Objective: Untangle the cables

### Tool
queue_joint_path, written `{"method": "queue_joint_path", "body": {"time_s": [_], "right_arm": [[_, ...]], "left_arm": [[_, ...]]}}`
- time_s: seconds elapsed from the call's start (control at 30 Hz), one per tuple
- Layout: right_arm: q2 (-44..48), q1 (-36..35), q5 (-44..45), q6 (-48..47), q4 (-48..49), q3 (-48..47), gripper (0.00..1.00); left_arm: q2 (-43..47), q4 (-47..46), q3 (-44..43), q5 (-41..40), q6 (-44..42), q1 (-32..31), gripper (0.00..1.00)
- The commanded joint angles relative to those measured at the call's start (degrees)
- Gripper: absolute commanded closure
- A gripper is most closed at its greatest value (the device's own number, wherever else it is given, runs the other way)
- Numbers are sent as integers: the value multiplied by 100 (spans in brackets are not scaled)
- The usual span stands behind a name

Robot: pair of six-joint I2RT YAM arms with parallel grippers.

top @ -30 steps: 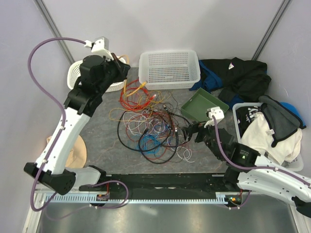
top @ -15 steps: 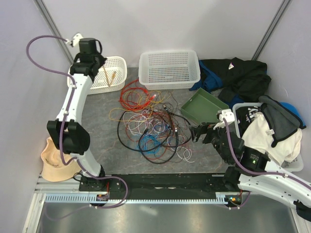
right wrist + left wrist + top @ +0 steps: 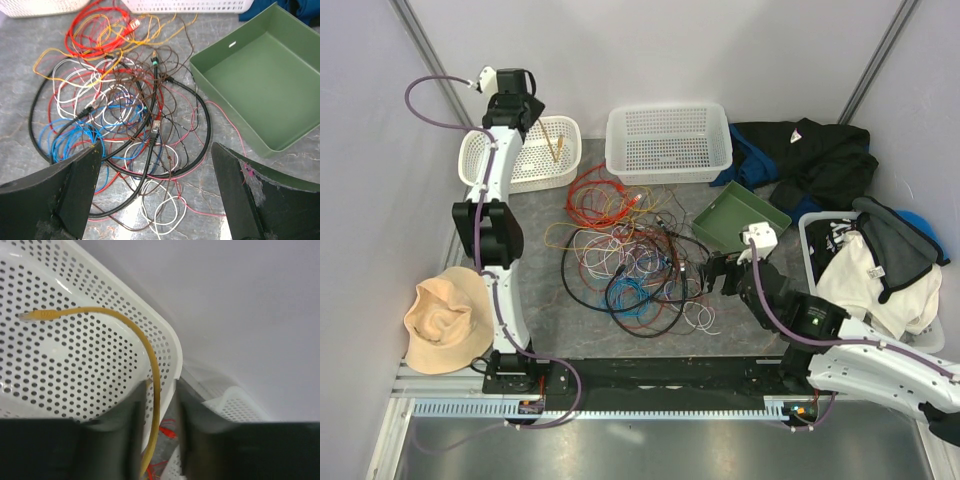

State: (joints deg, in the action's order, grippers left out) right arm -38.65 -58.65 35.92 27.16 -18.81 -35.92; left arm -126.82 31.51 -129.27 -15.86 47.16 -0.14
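- A grey marbled table (image 3: 545,325) between pale walls, and the green tray (image 3: 740,222) sat on it, right of centre.
- The cables (image 3: 630,262) lay in one loose heap just left of the green tray. Red and orange loops were at the far side, white, blue and brown strands in the middle, and a thick black one ringed the near edge.
- The right gripper (image 3: 718,272) hovered just on the near side of the green tray, at the heap's right edge. Its fingers (image 3: 55,200) were spread wide, holding nothing, with the cables on the table below.
- The left gripper (image 3: 512,105) was up high, far to the left of the green tray, over the small white basket (image 3: 520,168).
- One yellow cable (image 3: 152,355) ran between the left gripper's fingers (image 3: 125,430). They stood a little apart, the gap wider than the cable, and the cable's plug end curled over the basket's floor.
- A larger white basket (image 3: 668,140) stood just beyond the green tray, to its far left.
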Motion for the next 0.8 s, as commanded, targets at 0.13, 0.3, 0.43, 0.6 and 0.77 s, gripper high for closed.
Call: {"method": "queue_joint_path", "body": {"time_s": [0.13,0.3,0.43,0.6,0.77], "right_arm": [[-450,-6,55,-140,448,-20,2],[-371,-15,-85,-176,633,-38,2],[-231,-15,-155,-149,659,-55,2],[85,-14,-86,-114,659,15,2],[297,-6,-226,149,659,243,2]], "left_arm": [[331,-13,-478,-119,-286,5,0],[1615,-188,1170,126,-522,-257,0],[2793,-1259,3150,-66,-1339,-1440,0],[3584,-1164,5065,-163,-1368,-2604,5],[3806,-1252,6404,-251,-1121,-2869,6]]}}
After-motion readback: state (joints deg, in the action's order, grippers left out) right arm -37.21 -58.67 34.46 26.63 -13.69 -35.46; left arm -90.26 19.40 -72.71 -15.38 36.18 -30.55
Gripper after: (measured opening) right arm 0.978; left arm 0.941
